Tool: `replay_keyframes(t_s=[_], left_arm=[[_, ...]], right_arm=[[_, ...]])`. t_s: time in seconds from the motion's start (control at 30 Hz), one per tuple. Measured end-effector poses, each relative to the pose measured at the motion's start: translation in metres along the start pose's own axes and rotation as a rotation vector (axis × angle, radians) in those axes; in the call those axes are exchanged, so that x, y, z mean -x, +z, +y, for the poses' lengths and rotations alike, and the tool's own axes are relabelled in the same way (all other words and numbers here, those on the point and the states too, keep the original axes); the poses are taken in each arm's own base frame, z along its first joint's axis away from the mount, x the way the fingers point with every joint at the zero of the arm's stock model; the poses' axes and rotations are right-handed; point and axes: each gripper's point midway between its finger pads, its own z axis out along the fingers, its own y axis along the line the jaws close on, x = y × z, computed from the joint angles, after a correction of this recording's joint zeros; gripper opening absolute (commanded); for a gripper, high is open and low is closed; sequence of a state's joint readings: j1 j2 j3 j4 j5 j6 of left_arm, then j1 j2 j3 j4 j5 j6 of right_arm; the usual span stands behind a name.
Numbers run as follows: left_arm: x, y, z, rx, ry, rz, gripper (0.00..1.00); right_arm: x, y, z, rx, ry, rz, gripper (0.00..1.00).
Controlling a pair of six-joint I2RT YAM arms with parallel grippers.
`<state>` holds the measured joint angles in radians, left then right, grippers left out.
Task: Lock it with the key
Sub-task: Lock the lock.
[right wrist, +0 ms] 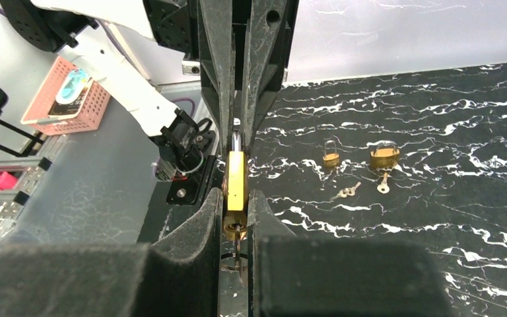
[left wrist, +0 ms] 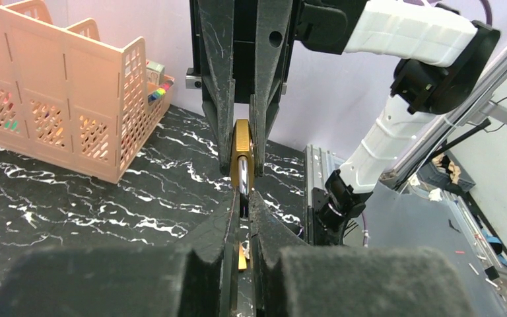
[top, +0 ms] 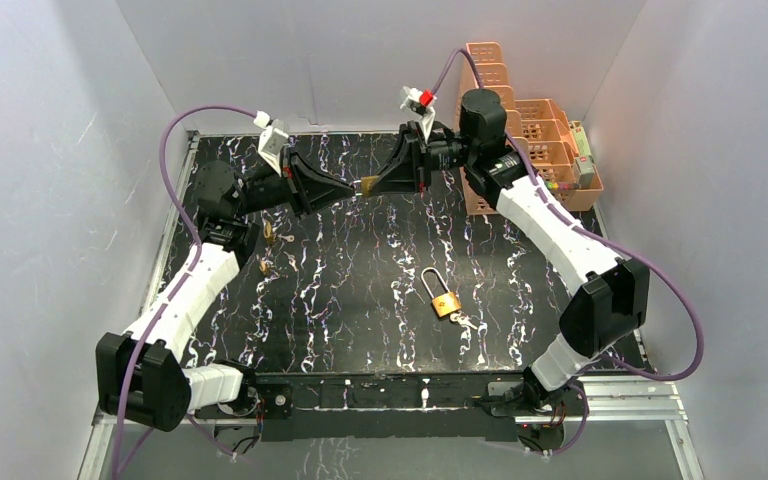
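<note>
- Right gripper [right wrist: 236, 199] sits nearest the lens at the bottom of the right wrist view, its fingers closed on the body of a brass padlock [right wrist: 236, 177] held edge-on between them.
- A key [right wrist: 236, 261] sticks out of the padlock's lower end, in the dark gap between the same fingers at bottom centre.
- Left gripper [left wrist: 243, 198] comes in from the opposite side. In the left wrist view its fingers are pressed together on the silver shackle [left wrist: 243, 177], just below the brass body.
- In the overhead view the two grippers meet tip to tip at upper centre, with the padlock held above the marbled table [top: 360, 330].
- A big padlock [top: 444, 300] lies flat on the table at lower centre-right, its shackle pointing up the frame and a loose key [top: 466, 322] touching its lower right corner.
- At centre right of the right wrist view a small padlock [right wrist: 331, 157] and a wider padlock [right wrist: 385, 156] stand side by side, with small keys just below them.
- A peach organiser [top: 520, 150] sits at the upper right of the table, behind the right arm.
</note>
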<state>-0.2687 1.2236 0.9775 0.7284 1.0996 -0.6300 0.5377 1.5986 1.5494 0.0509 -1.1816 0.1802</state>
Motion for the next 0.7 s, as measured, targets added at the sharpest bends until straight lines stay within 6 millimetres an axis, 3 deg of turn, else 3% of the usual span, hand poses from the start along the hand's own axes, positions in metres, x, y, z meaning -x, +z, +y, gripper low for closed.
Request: replay_keyframes(t_s=[0.33,0.4,0.5,0.7], left_arm=[[0.003,0.006,0.004,0.0,0.0,-0.024,0.0],[0.004,0.006,0.004,0.002,0.006,-0.03,0.09],[0.005,0.01,0.003,0.001,0.003,-0.038,0.0],[0.004,0.013,0.002,-0.01,0.004,-0.035,0.0]], right_arm=[[0.004,0.003,-0.002,0.029,0.003,-0.005,0.0],[0.005,0.003,-0.002,0.029,-0.005,-0.008,0.0],[0.006,0.004,-0.003,0.025,-0.015,-0.012,0.0],[0.005,0.005,-0.001,0.032,-0.014,-0.009,0.0]])
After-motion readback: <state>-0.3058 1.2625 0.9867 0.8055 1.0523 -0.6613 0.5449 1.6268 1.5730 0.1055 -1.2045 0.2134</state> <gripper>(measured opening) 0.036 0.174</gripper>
